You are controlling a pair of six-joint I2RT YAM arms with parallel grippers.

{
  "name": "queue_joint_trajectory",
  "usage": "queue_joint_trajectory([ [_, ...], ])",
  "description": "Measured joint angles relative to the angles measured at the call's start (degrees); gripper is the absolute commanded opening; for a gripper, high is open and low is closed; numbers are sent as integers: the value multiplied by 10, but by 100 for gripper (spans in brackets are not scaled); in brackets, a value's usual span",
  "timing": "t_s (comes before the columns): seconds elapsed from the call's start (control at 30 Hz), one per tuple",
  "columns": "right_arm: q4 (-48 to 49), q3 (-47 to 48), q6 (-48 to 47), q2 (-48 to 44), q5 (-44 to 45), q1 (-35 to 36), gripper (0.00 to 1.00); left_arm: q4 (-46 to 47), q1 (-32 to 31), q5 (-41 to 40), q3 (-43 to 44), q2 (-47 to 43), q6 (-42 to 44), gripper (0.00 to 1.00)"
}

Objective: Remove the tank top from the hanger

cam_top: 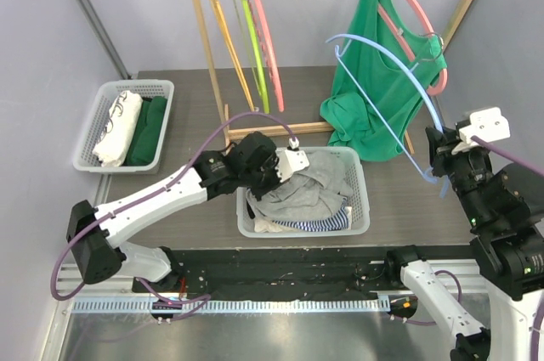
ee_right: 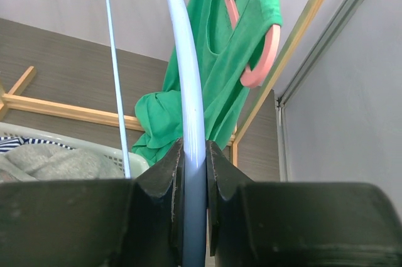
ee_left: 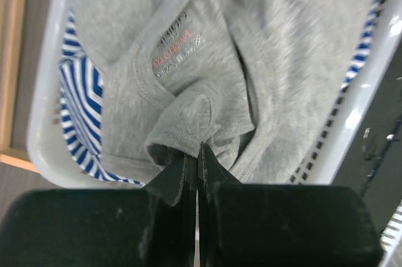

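Right now my left hand (ee_left: 198, 151) is clenched tight, its two black fingers pressed together on a fold of the soft grey jersey tank top (ee_left: 251, 59). That top is off any hanger and lies crumpled directly under and ahead of this hand, its printed neck label facing up just beyond my fingertips. It sits in the white slotted plastic basket (ee_left: 43, 122), heaped over a blue-and-white striped garment (ee_left: 78, 91) that peeks out to the left of the hand and again at the far right rim.

My right hand (ee_right: 191, 149) is grasping the pale blue plastic hanger (ee_right: 188, 85): the jaws are closed on its thick arm, which rises straight up out of the grip and curves away overhead. Its thin lower bar runs up just left of the hand. This hanger is bare (no cloth on it anywhere that I can see).

Beyond the right hand and above it, a bright green tank top (cam_top: 374, 81) hangs from a pink plastic hanger (ee_right: 267, 59) hooked on the light wooden clothes rack (cam_top: 206, 47), with the green hem bunched low near the rack's foot rail. Further along the rack, above my left hand, three more thin hangers (cam_top: 255, 38) dangle side by side.

Well off to the left of my left hand, a second white basket (cam_top: 96, 104) rests on the dark wood-grain tabletop (cam_top: 399, 200), holding folded white and green cloth.
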Motion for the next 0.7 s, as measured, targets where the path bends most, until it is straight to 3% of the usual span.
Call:
queue_joint_trajectory([
  [0.2,11,3,-29,39,-4,2,1,59,7,-26,-111,10,7,7],
  [0.27,14,3,-37,49,-4,2,1,72,8,-31,-130,12,12,33],
  [0.3,16,3,-41,51,-4,2,1,80,8,-34,-139,12,16,61],
  [0.37,21,3,-48,56,-4,3,1,90,8,-37,-150,13,24,100],
  [0.53,37,7,-61,70,-13,3,1,88,8,-39,-149,13,26,100],
  [0.7,49,35,-66,108,-28,3,1,40,8,-32,-89,10,25,100],
])
